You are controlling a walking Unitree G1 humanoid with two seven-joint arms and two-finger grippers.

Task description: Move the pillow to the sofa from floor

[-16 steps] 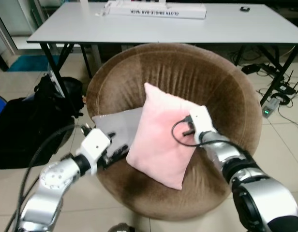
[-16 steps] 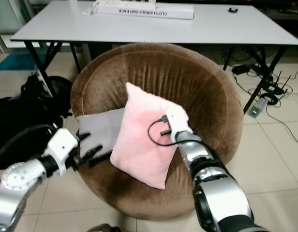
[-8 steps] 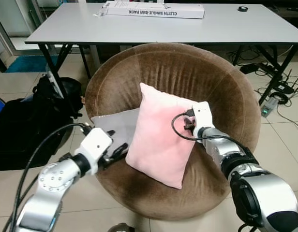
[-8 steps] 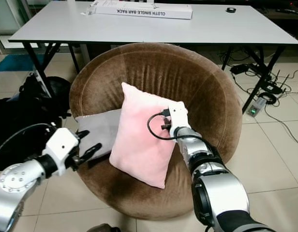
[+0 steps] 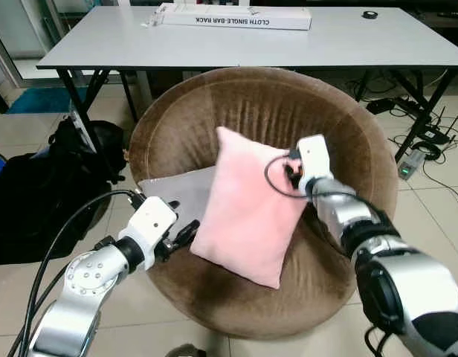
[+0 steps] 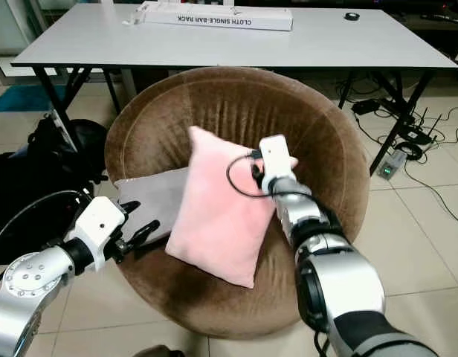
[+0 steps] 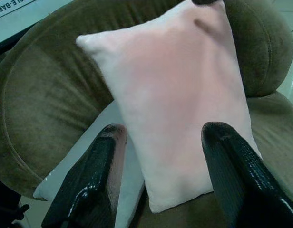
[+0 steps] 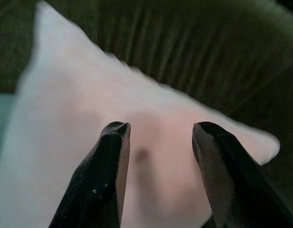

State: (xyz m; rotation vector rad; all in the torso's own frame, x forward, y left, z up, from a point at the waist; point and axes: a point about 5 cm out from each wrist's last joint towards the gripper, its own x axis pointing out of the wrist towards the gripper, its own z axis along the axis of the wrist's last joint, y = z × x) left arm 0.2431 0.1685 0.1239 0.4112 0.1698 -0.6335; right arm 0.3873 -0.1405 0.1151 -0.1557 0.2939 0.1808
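the pink pillow (image 5: 247,210) stands propped on edge in the bowl of the round brown sofa (image 5: 340,134), leaning toward the backrest, with a grey cushion (image 5: 173,192) lying flat just beside it on the robot's left. it is off the floor and on the seat, so the transfer itself looks done; the step in hand appears to be release and withdrawal.

the right hand (image 8: 158,142) is at the pillow's upper right corner. in the right wrist view its two black fingers (image 8: 108,166) are spread apart with the pink fabric lying beyond them, not pinched between them; state: released, or at most brushing the surface. a small dent in the fabric shows between the fingers.

the left hand (image 7: 161,164) hovers near the sofa's front left rim, pointing at the pillow's lower edge. its fingers (image 7: 96,175) are likewise spread, with nothing held; the pillow sits apart from them.

next move, as a judgement: back both hands away from the pillow without dragging the fabric. the pillow stands on a narrow edge and may tip forward once unsupported, so a gentle nudge toward the backrest could be needed first.

behind the sofa stands a white tabletop (image 5: 214,41) carrying a long carton (image 5: 236,16); a black bag (image 5: 36,201) rests on the floor.
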